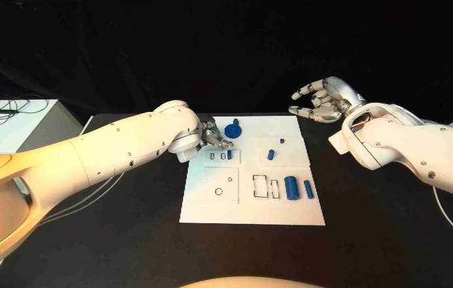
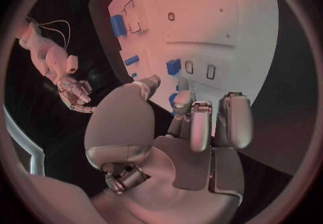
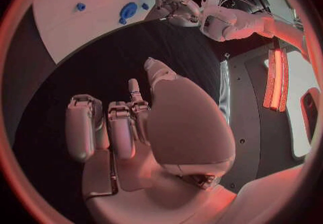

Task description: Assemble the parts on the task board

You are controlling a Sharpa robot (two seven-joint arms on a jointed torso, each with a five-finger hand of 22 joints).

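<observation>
The left hand is lowered on the board by the round part; whether anything is pinched cannot be told. The part could be knocked aside. The right hand is held nearly closed beyond the board.

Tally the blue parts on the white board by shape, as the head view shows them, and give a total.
Round disc piece: 1
Long cylinders: 2
Small pieces: 3
Total: 6
</observation>
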